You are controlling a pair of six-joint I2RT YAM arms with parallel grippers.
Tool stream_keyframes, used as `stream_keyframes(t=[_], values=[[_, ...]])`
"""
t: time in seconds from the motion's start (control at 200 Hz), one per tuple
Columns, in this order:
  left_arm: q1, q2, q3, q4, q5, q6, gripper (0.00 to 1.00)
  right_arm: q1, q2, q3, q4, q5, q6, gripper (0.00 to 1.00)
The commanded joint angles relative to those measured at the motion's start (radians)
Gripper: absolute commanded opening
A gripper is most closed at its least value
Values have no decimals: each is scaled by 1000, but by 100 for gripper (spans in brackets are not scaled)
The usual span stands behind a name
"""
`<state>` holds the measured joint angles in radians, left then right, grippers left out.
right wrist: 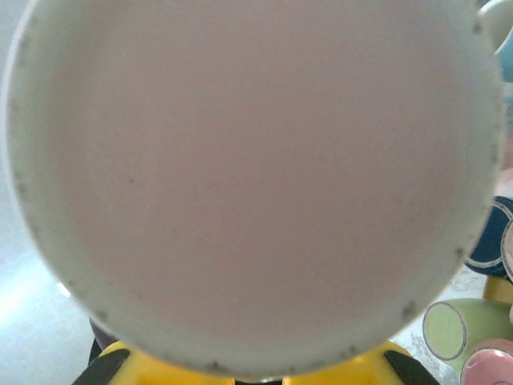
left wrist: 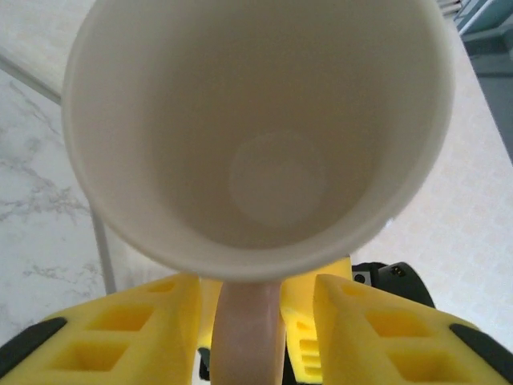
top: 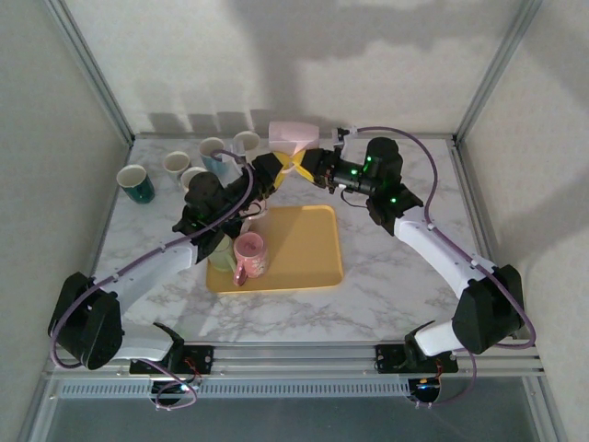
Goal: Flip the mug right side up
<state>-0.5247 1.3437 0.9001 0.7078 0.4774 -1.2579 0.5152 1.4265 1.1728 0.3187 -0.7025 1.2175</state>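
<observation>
A pale pink mug [top: 293, 136] hangs in the air over the back of the table, between both grippers. Its open mouth [left wrist: 264, 120] faces my left wrist camera and its flat base [right wrist: 256, 176] faces my right wrist camera. My left gripper [left wrist: 250, 297] stands open with its yellow fingers [left wrist: 144, 337] on either side of the mug's handle [left wrist: 248, 329]; a gap shows on the right side. My right gripper [right wrist: 256, 373] comes in from the right, shut on the mug, its fingers just below the base. In the top view the two grippers meet under the mug: left gripper [top: 279, 170], right gripper [top: 299, 161].
A yellow tray [top: 304, 267] lies mid-table with a pink mug [top: 248, 256] and a green mug [top: 221, 250] on its left side. Several more mugs stand at the back left, among them a teal one [top: 136, 184]. Metal frame posts and walls close in the table.
</observation>
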Motion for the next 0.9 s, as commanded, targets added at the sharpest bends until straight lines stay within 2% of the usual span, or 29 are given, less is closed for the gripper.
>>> stream_keyframes(t=[0.0, 0.17, 0.28, 0.33, 0.365, 0.441, 0.481, 0.596, 0.721, 0.896], values=[[-8, 8, 23, 65, 9, -11, 35, 9, -40, 11, 102, -29, -17, 0], [-8, 7, 8, 85, 3, -18, 18, 13, -40, 11, 98, -32, -17, 0], [-8, 2, 3, 94, 1, -11, 0, 13, -44, 11, 75, -26, -29, 0], [-8, 0, 4, 88, -2, -6, 0, 13, -49, 10, 50, -16, -45, 2], [-9, -3, 3, 87, -3, -4, 0, 13, -54, 11, 30, -7, -56, 12], [-9, -6, 2, 91, 1, 4, 0, 14, -65, 11, -11, 9, -82, 38], [-10, -8, 2, 94, 0, 9, 0, 13, -71, 13, -33, 19, -96, 47], [-11, -16, 0, 87, -5, 29, 0, 13, -78, 29, -106, 25, -143, 61], [-10, -44, 6, 44, -27, 84, 0, 10, -108, 62, -250, 43, -252, 65], [-5, -88, 64, -135, -47, 210, 0, 8, -178, 144, -606, 155, -557, 65]])
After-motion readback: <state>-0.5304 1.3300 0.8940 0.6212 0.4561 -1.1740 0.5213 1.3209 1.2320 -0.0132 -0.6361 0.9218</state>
